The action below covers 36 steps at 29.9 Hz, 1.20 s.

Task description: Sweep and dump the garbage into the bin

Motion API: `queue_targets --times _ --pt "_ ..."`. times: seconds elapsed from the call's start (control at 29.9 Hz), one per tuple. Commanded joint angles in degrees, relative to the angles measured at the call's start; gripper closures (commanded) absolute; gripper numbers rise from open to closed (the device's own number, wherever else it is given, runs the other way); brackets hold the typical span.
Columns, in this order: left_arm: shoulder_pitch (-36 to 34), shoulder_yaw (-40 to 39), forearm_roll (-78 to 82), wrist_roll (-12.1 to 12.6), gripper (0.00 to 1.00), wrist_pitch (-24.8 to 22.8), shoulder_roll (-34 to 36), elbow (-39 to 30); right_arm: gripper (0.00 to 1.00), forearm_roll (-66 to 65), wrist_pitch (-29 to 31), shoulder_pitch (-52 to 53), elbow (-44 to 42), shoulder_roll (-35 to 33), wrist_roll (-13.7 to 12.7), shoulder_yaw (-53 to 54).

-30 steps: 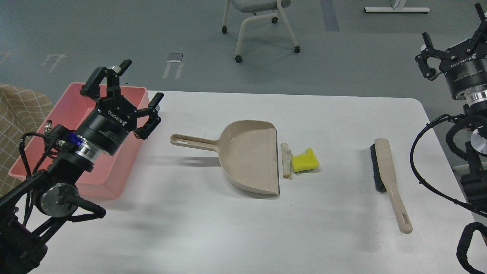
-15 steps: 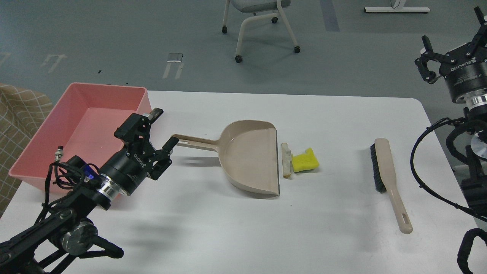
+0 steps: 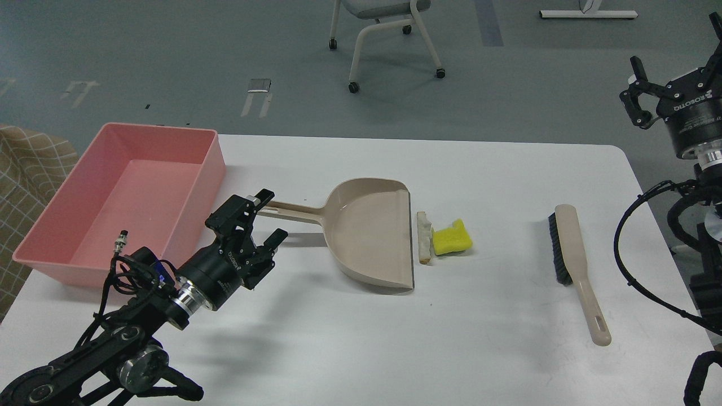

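The garbage lies at the table's middle: a yellow sponge chunk (image 3: 452, 237) and a thin off-white scrap (image 3: 423, 237), right at the mouth of the beige dustpan (image 3: 369, 239). The pink bin (image 3: 121, 200) stands at the table's left. My left gripper (image 3: 269, 217) is open, low over the table, with its fingers on either side of the end of the dustpan handle (image 3: 293, 210). My right gripper (image 3: 677, 53) is open, raised off the table's far right corner. A beige brush (image 3: 574, 265) with black bristles lies at the right.
A white table (image 3: 338, 338) holds everything. A wheeled chair (image 3: 383, 39) stands on the grey floor behind. A checked tan cloth (image 3: 22, 169) is at the left edge.
My left gripper has come down from over the bin and moved right, to the end of the dustpan handle. My right gripper has shifted slightly right.
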Motion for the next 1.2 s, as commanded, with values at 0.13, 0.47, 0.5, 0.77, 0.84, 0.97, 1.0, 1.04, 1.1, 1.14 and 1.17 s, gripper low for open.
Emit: queue_targets --times 0.13,0.47,0.5,0.77,0.84,0.97,1.0,1.04,1.1,1.14,1.17 --pt "-3.0 2.3 1.3 -0.1 0.14 0.0 -1.7 5.4 0.00 0.0 0.0 -0.2 0.1 0.0 0.0 0.1" --pt "-7.2 3.4 1.2 -0.2 0.28 -0.1 -6.1 13.8 0.00 0.0 0.0 -0.2 0.1 0.0 0.0 0.1" --pt "-7.3 3.4 1.3 -0.2 0.28 -0.1 -6.3 13.9 0.00 0.0 0.0 -0.2 0.1 0.0 0.0 0.1" --pt "-9.4 5.0 1.2 -0.2 0.27 -0.2 -6.5 17.9 0.00 0.0 0.0 -0.5 0.1 0.0 0.1 0.1" --pt "-9.9 5.0 1.2 -0.2 0.27 -0.2 -6.8 18.6 0.00 0.0 0.0 -0.5 0.1 0.0 0.0 0.1" --pt "-11.1 5.0 1.2 -0.2 0.27 -0.2 -7.2 20.4 0.00 0.0 0.0 -0.6 0.1 0.0 0.1 0.1" --pt "-11.4 5.1 1.2 -0.2 0.27 -0.2 -7.4 20.9 0.00 0.0 0.0 -0.6 0.1 0.0 0.1 0.1" --pt "-11.4 5.1 1.2 -0.2 0.27 -0.2 -7.4 20.9 0.00 0.0 0.0 -0.6 0.1 0.0 0.1 0.1" --pt "-11.9 5.1 1.2 -0.2 0.27 -0.3 -7.6 22.0 0.00 0.0 0.0 -0.6 0.2 0.0 0.1 0.1" --pt "-12.4 5.1 1.2 -0.2 0.27 -0.4 -7.6 23.0 0.00 0.0 0.0 -0.6 0.1 0.1 0.1 0.1" --pt "-12.7 5.1 1.2 -0.2 0.27 -0.4 -7.8 23.9 0.00 0.0 0.0 -0.6 0.1 0.1 0.1 0.1"
